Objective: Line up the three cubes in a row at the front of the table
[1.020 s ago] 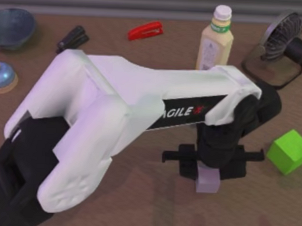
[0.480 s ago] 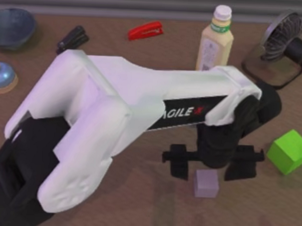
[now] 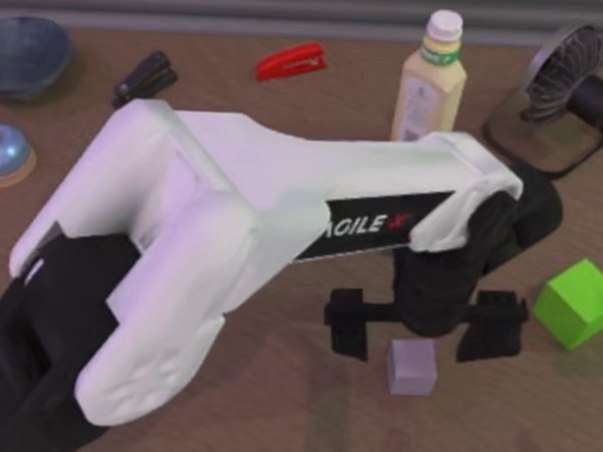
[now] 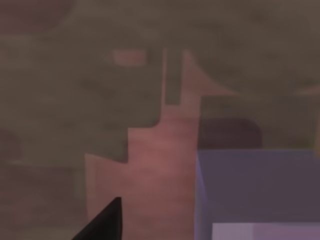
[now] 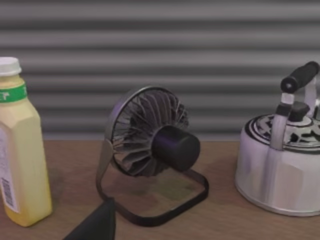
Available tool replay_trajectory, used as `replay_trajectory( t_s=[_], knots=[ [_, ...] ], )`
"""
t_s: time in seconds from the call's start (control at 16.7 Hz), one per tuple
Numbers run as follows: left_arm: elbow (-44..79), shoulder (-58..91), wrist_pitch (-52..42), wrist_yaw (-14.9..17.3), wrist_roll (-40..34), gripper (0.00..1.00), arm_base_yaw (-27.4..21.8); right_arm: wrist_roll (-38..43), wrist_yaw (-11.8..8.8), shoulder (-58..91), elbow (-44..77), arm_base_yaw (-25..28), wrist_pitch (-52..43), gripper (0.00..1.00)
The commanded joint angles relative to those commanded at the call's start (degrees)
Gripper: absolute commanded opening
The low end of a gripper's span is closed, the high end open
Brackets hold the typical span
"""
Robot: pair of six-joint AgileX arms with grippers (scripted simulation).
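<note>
My left jaws (image 3: 425, 327) spread open, hovering just above the small lavender cube (image 3: 412, 367), low-centre of frame on the worktop (image 3: 274, 405); lime-green cube (image 3: 577, 303) off to the right. R arm not in top view.

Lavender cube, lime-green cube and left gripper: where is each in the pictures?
lavender cube (image 3: 412, 367), top view, its top face.
lime-green cube (image 3: 576, 303), top view, its upper face.
left gripper (image 3: 425, 326), top view, midway between its open fingers.

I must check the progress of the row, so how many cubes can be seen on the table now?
2: the lavender cube sits below the left end effector; the lime-green cube is at the table's right edge. A third may be hidden under the left arm.
</note>
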Motion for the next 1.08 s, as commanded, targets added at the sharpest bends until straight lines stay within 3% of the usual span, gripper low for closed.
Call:
replay_trajectory(
  t_s=[0.54,0.9,1.08],
  knots=[
    [9.7,-3.3,-13.2,0.0,-0.3,1.0,0.9,0.0,0.0,0.0,0.0,0.0,0.0,1.0],
    [9.3,-3.9,-13.0,-0.1,-0.2,1.0,0.9,-0.1,0.0,0.5,0.4,0.1,-0.3,1.0],
    [4.3,-9.1,-9.9,-0.3,0.6,1.0,3.7,-1.4,-0.1,4.7,4.4,0.7,-3.1,1.0]
  ],
)
